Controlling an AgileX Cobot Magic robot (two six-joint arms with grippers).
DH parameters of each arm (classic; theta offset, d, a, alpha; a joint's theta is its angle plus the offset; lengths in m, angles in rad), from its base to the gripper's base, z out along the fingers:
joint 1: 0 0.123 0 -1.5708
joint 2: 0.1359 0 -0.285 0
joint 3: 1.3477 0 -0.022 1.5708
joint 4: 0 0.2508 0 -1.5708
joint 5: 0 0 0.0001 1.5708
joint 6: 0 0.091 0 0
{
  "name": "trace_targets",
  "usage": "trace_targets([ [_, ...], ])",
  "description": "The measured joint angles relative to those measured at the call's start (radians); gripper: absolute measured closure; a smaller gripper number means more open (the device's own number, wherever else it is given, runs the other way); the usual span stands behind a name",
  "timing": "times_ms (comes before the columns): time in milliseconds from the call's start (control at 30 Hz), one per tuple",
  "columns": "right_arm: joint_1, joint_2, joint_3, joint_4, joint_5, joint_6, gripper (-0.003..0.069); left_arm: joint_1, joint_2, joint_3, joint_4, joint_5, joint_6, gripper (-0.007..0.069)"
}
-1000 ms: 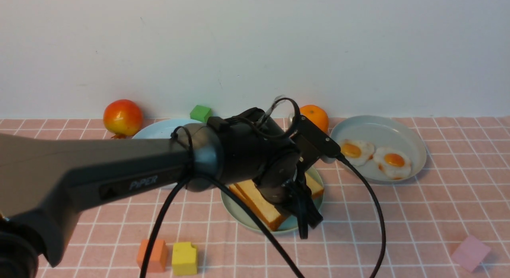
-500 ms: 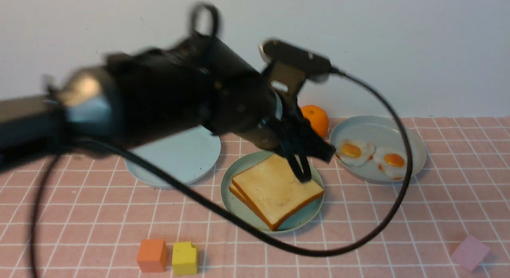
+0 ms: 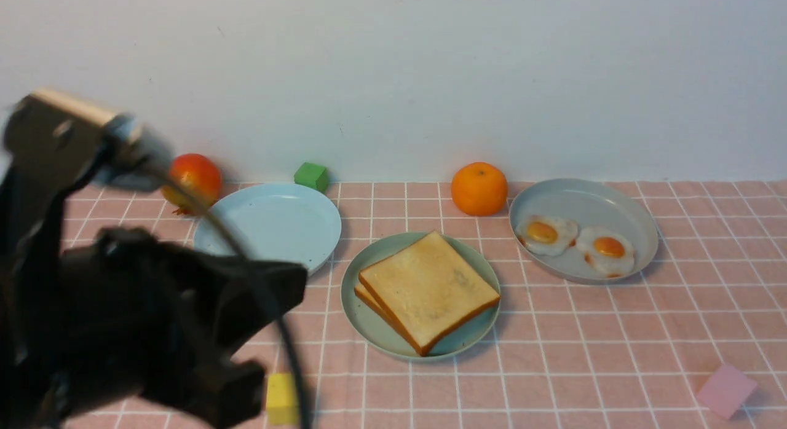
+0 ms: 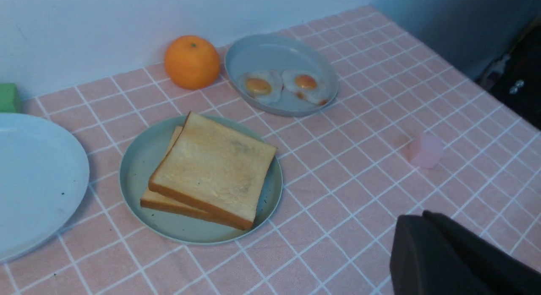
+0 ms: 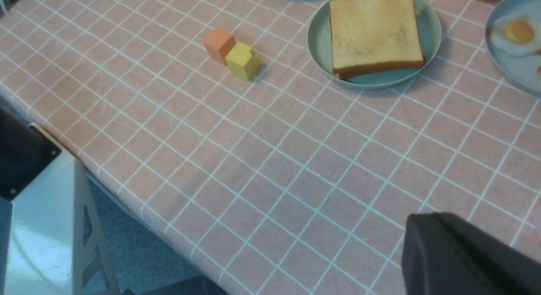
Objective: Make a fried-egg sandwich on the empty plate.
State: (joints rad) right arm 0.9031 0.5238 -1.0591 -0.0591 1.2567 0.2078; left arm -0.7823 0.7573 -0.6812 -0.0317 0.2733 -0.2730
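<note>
The left gripper (image 4: 427, 248) is raised high above the near left of the table, its jaws closed on nothing. The right gripper (image 5: 448, 248) is likewise shut and empty, held above the bare cloth at the table's near edge.

Ahead and to the right of the left gripper, well apart from it, sits the teal plate (image 3: 369, 318) with two toast slices (image 3: 428, 289) stacked on it, the upper one slightly askew. No egg shows between the slices. Both fried eggs (image 3: 578, 241) lie on the grey-blue plate (image 3: 584, 201) farther right, so the egg layer seems missing and the sandwich looks unfinished.

Just beside the left gripper are a yellow block (image 3: 281, 398) and an orange block (image 5: 219, 45). Farther off stand a pale blue plate (image 3: 270, 223), a red fruit (image 3: 197, 177), a green block (image 3: 310, 175) and an orange (image 3: 479, 188). Nothing blocks the way to the eggs.
</note>
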Motion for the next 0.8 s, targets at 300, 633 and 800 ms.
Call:
trace_targets([
  [300,0.000,0.000,0.000,0.000,0.000,0.000,0.0610,0.000,-0.340,0.313,0.018,-0.155,0.001,0.0613],
  [633,0.000,0.000,0.000,0.000,0.000,0.000,0.0594,0.000,-0.377,0.384,0.024,-0.093,0.001,0.0613],
  [800,-0.019,-0.002,0.000,0.001,0.000,0.000,0.0582,0.000,-0.377,0.384,0.024,-0.050,0.001,0.0613],
])
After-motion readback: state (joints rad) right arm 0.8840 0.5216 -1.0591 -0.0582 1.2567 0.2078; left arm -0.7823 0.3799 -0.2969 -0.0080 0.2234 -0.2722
